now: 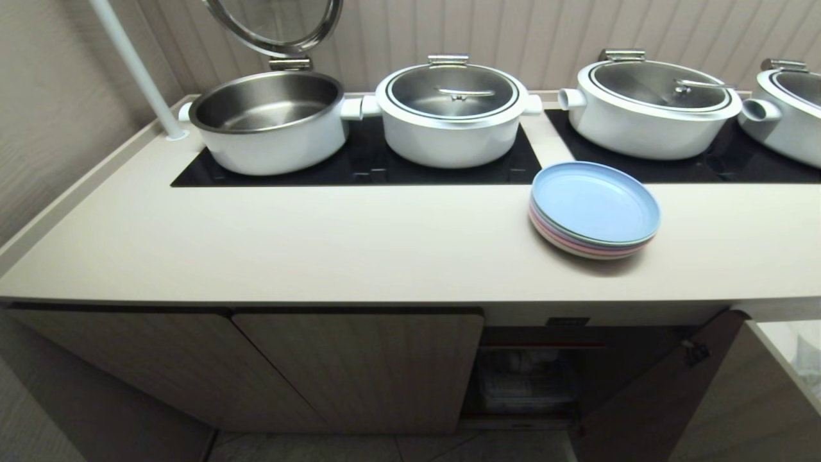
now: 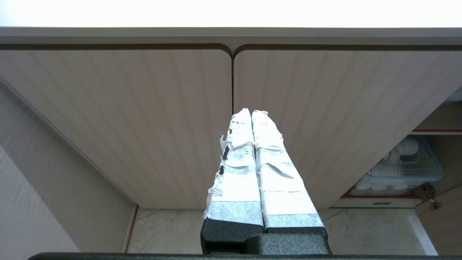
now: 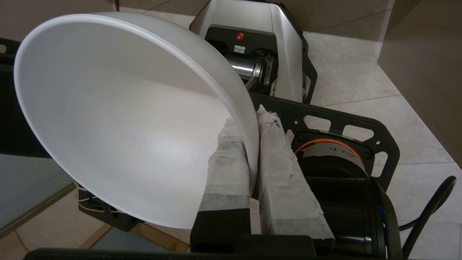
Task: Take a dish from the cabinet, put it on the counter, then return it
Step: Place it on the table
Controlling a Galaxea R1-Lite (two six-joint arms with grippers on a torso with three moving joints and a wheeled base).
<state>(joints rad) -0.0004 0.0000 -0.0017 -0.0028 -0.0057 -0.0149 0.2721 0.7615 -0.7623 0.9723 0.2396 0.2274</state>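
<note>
Right gripper [image 3: 252,137] is pinching the white bowl [image 3: 119,119] by its rim, carrying stage; next, lifting it onto the counter [image 1: 359,244] above

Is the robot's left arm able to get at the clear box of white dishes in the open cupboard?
Probably yes. The left gripper faces the cabinet's closed doors with fingers shut and empty, but the box of dishes sits beside them in the open compartment, nothing blocking it.

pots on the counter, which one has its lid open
The leftmost pot, nearest the white pole: its round glass lid is hinged up and its steel inside is bare. The other three pots have their lids down.
</note>
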